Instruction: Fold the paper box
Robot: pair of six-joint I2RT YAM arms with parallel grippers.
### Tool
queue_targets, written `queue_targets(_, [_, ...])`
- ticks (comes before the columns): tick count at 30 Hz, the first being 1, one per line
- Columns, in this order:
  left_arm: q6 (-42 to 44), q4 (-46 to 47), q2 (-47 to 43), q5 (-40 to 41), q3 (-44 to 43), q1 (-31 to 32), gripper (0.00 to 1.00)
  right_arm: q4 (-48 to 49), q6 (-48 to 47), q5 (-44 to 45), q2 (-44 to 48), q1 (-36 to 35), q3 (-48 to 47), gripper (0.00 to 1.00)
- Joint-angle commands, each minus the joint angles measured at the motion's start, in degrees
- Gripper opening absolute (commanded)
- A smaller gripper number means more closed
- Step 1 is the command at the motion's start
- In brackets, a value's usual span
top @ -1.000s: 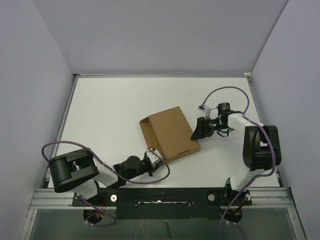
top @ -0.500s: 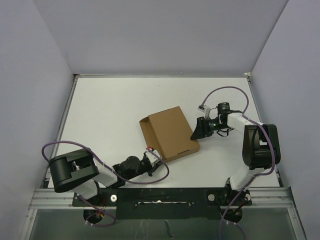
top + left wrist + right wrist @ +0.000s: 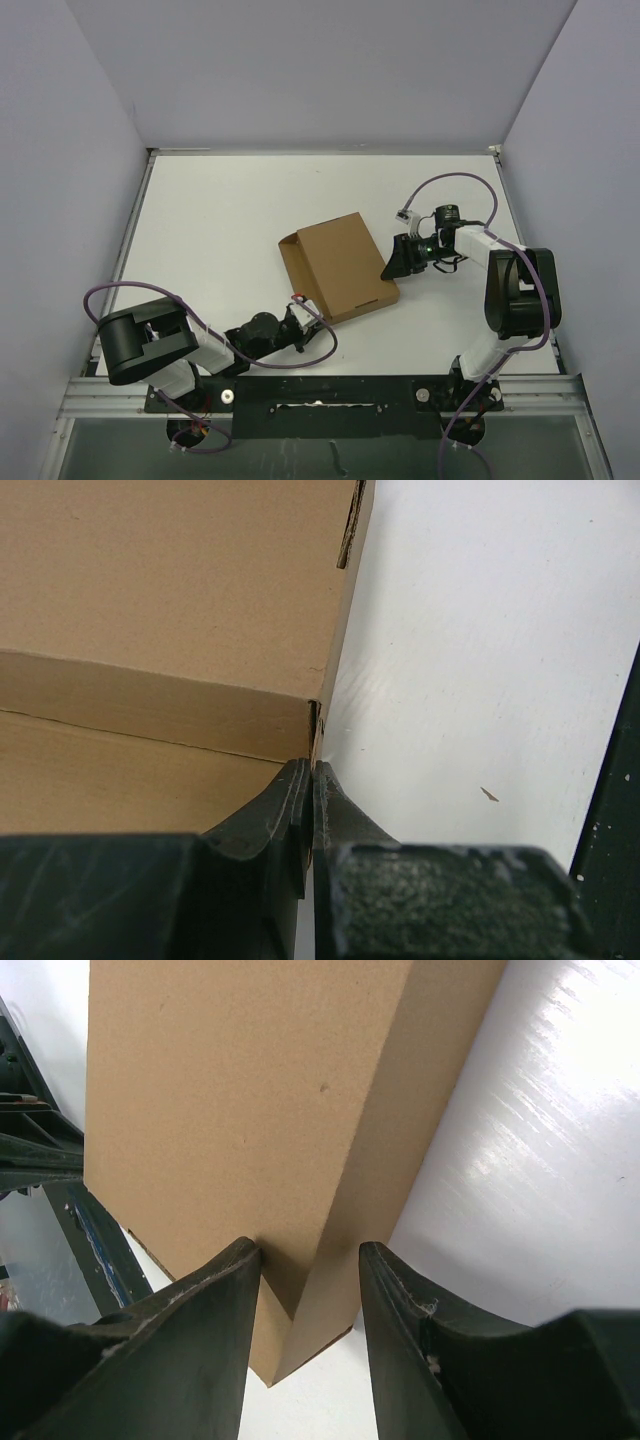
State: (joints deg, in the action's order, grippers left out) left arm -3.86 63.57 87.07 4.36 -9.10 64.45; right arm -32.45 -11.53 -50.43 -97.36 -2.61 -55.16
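Unmoved since earlier: left claw [image 3: 310,772] shut at likely light, stiff paper box [image 3: 338,268] corner; right claw [image 3: 310,1250] open astride; pinch edges.

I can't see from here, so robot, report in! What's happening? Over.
Left gripper: jaws shut at near corner of paper box. Right gripper: jaws open, straddling its right edge. Box looks open along its left side. Nothing in the way.

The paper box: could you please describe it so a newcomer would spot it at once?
On the white table, look between the left gripper and the right gripper. The paper box is a shallow brown cardboard rectangle lying askew, the only brown thing there.
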Motion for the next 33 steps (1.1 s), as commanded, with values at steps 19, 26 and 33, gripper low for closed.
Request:
queue_targets(19, [-0.1,5.1,1.9,2.2,0.8,-0.9,0.00,1.2,-2.9,9.1,-1.9,0.4,-0.9,0.42])
queue_targets(26, [-1.1,5.8,2.1,1.8,1.0,-1.6,0.00,1.2,-2.9,9.3,-1.8,0.4,-1.0,0.42])
queue_targets(33, [-1.5,5.9,2.4,1.0,0.9,-2.0,0.00,1.2,-3.0,9.3,-2.0,0.4,-1.0,0.42])
